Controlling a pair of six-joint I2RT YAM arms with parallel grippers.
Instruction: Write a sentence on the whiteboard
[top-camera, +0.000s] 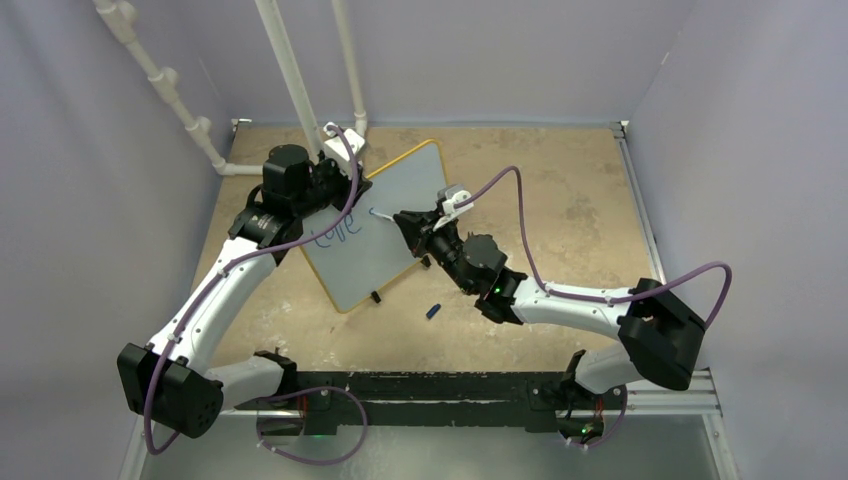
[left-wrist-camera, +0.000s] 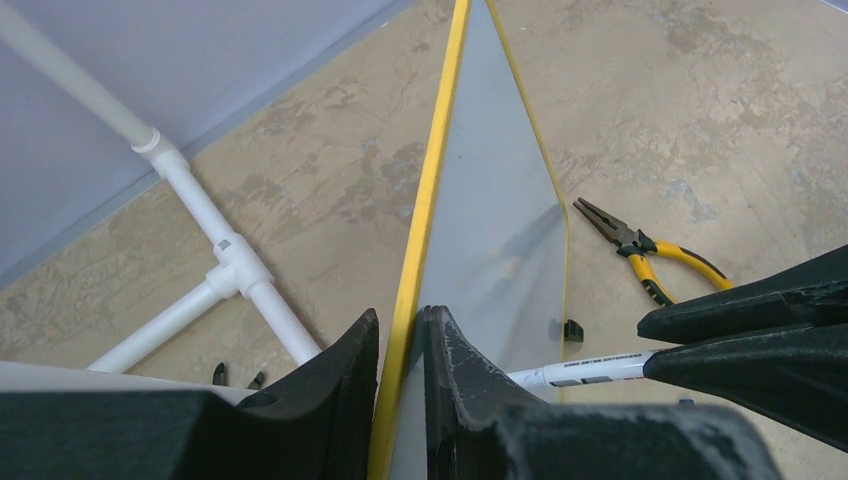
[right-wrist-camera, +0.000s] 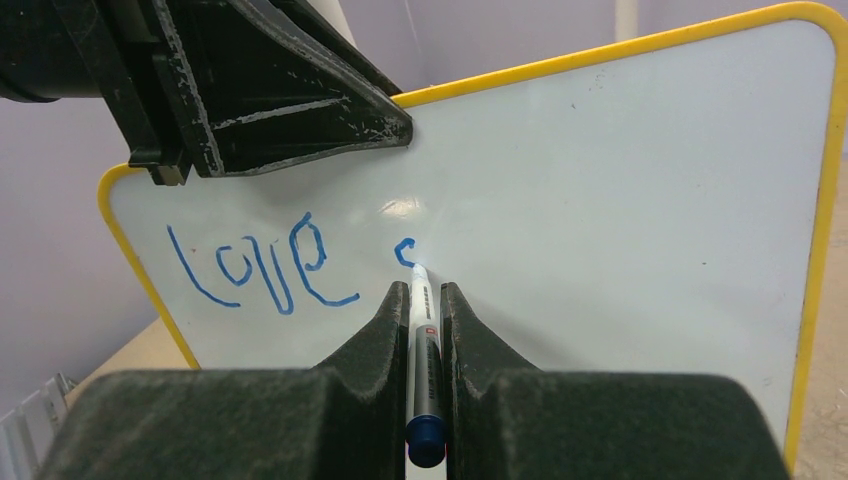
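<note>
Clad in white shells along the links of the left arm (top-camera: 213, 296) and right arm (top-camera: 575, 305), with black housings at every joint. Strung with purple cable (top-camera: 517, 172) looping from base to wrist. Tipped with matte black wedge-shaped jaws, scuffed grey along the edges. Dotted with a green light (top-camera: 497, 292) near the right elbow.

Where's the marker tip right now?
In the right wrist view, the marker, clamped in the right gripper, touches the whiteboard just right of the blue "love", below the left gripper pinching the frame.
</note>
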